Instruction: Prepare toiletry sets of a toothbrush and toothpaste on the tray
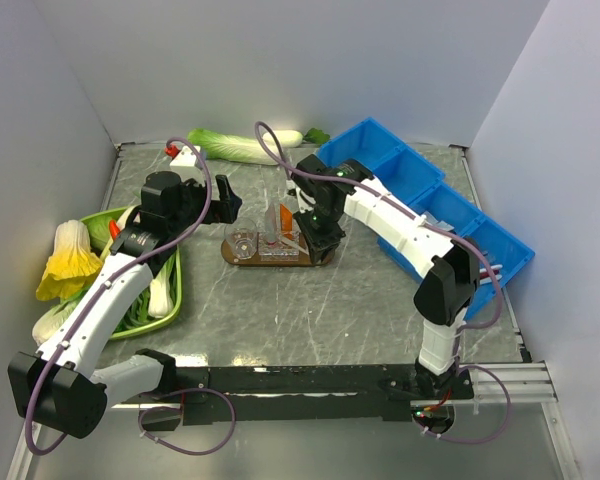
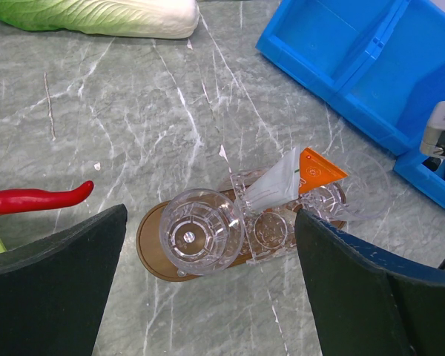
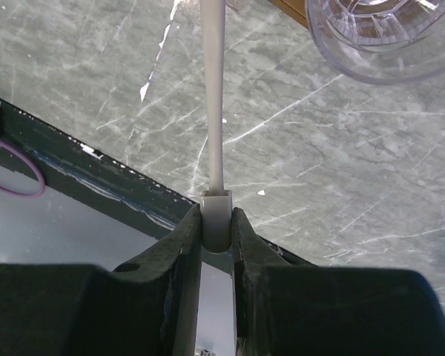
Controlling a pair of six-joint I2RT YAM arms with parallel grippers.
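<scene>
toothbrush (image 3: 213,89) (white), pinched in right end effector (image 3: 216,216)

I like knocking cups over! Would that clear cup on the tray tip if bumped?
Probably: the cup looks like thin empty plastic, likely light. It stands at one end of the tray, so a nudge might push it off.

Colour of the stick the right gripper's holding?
White. It's the toothbrush, clearest in the right wrist view.
</scene>
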